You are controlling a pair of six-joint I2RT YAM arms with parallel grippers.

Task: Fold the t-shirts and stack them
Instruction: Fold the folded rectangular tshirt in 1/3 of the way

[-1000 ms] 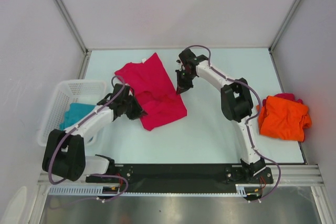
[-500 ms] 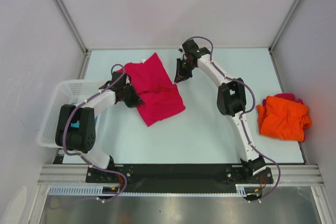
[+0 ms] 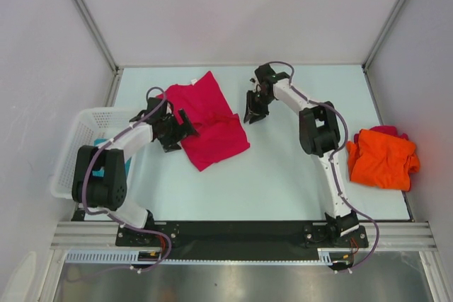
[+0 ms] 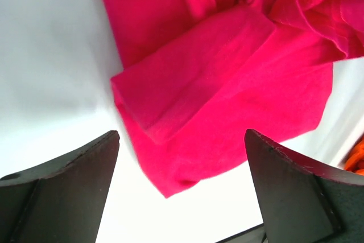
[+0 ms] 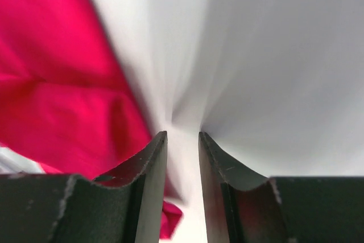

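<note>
A crimson-pink t-shirt lies partly folded and rumpled on the table, filling the upper part of the left wrist view. My left gripper sits at its left edge, open wide, with nothing between its fingers. My right gripper hovers just off the shirt's right edge. Its jaws stand a little apart over bare table, with the pink cloth to their left. An orange t-shirt lies crumpled at the right. A bit of teal t-shirt shows in the basket.
A white mesh basket stands at the left table edge, partly under my left arm. Grey walls and metal posts close in the back and sides. The black base rail runs along the near edge.
Both grippers have let go of the pink shirt. The left one opened wide at the shirt's left edge. The right one opened a little and moved right, off the cloth.
</note>
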